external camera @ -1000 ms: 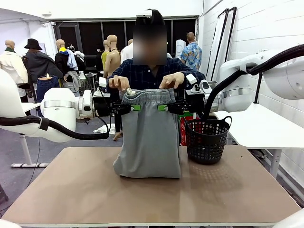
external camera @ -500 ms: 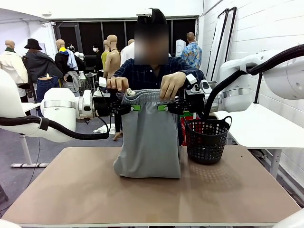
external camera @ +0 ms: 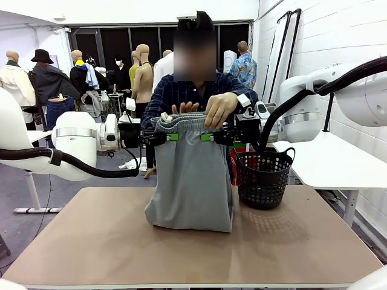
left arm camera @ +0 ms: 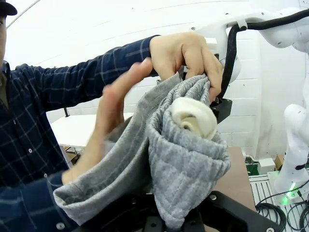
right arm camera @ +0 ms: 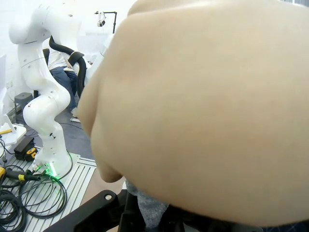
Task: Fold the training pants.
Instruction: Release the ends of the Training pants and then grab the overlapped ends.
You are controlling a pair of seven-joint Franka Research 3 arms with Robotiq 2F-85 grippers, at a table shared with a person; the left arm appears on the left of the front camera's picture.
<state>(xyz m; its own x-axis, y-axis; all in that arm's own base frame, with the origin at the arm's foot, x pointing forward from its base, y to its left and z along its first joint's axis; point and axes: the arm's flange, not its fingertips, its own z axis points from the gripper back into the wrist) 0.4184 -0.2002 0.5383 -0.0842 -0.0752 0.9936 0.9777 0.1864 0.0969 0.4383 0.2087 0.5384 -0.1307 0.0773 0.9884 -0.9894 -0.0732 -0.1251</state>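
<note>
Tan table [external camera: 121,241] bare in front; training pants [external camera: 190,181] hang upright over its middle, lower fold resting on the top, black mesh basket [external camera: 263,178] just beside them. At the waist, left gripper [external camera: 172,137] and right gripper [external camera: 207,137] are each clamped tight on the cloth just under the waistband [external camera: 181,122], while the person across pinches the band with one hand [external camera: 221,107], other hand [external camera: 184,109] flat behind it. Judged mid-fold: next move likely calls for both arms lowering the waist evenly onto the table. White side table [external camera: 338,160] and dark windows [external camera: 115,48] beyond.
</note>
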